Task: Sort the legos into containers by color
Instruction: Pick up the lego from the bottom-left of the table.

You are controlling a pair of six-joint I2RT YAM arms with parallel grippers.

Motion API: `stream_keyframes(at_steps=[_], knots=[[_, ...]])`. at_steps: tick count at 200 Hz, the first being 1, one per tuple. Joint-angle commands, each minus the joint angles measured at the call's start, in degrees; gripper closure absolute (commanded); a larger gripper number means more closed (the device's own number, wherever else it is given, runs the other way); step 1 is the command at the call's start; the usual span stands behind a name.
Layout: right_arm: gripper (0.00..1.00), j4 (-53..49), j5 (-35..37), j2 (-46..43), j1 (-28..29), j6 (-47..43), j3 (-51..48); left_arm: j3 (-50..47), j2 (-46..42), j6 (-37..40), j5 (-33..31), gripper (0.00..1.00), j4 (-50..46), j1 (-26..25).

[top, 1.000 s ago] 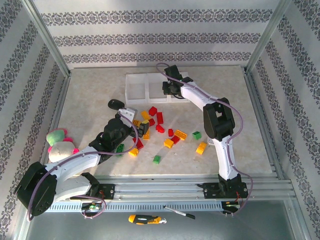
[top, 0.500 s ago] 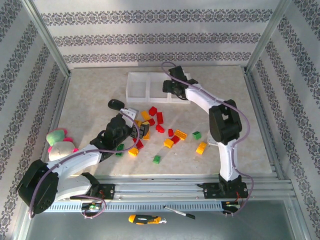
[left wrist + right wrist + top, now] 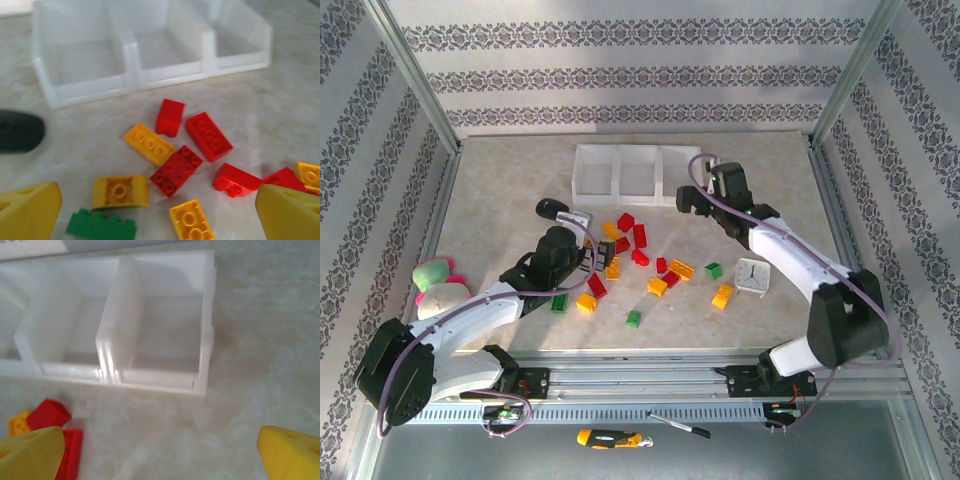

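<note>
Red, yellow and green legos (image 3: 638, 236) lie scattered on the table in front of the white three-compartment tray (image 3: 619, 179). My left gripper (image 3: 603, 258) hovers open at the left side of the pile. Below it lie a red brick (image 3: 176, 170), a yellow one (image 3: 120, 191) and a green one (image 3: 102, 226), with nothing between its yellow fingers (image 3: 27, 212). My right gripper (image 3: 688, 200) is open just in front of the tray's right compartment (image 3: 165, 325), over bare table. A red brick (image 3: 48, 413) lies to its left. The compartments look bare.
A black oval object (image 3: 552, 208) lies left of the pile. A pink-green plush toy (image 3: 438, 285) sits at the left edge. A white square object (image 3: 753, 275) lies right of the legos. Metal rails border the table, and a screwdriver (image 3: 610, 438) lies below the front rail.
My right gripper has opened and drawn back from above the tray, to the right and toward the near side, uncovering the white square object. The left gripper has stayed in place over the pile.
</note>
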Motion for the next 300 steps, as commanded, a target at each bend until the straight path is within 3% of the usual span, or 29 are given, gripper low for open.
stream_keyframes(at_steps=[1,44,67,78,104,133,167,235,259,300], knots=[[0.02,1.4,-4.8,-5.7,1.6,-2.9,-4.4,3.0,-2.1,-11.9,-9.3,0.01,-14.9,1.5],[0.02,4.7,-12.2,-8.6,8.9,-8.2,-6.9,3.4,-4.7,-23.0,-15.6,0.01,-29.9,6.1],[0.02,5.8,-12.0,-6.7,14.9,-11.9,-5.3,2.6,-4.0,-27.7,-12.9,0.01,-34.1,13.1],[0.02,5.5,-8.8,-5.4,17.6,-11.8,-3.8,2.0,-3.3,-29.6,-12.4,0.01,-34.9,16.1],[0.02,4.6,-8.0,-1.6,22.1,-12.4,0.4,1.9,0.5,-31.5,-6.4,0.01,-35.3,21.5],[0.02,4.6,-8.6,2.1,24.0,-12.9,3.9,4.9,8.6,-40.9,-5.5,0.05,-40.5,22.4],[0.02,5.0,-7.8,3.7,24.7,-12.2,5.0,6.3,14.4,-43.9,-1.4,0.07,-41.4,22.4],[0.02,5.1,-6.5,2.9,24.5,-11.8,3.9,4.4,14.8,-44.4,0.5,0.55,-38.7,22.4],[0.02,5.3,-5.6,2.3,24.3,-11.2,3.6,4.5,13.5,-43.9,0.8,0.64,-39.0,22.4],[0.02,7.0,-6.6,0.4,23.8,-10.4,2.6,10.2,12.2,-39.0,0.5,0.70,-38.4,22.4]])
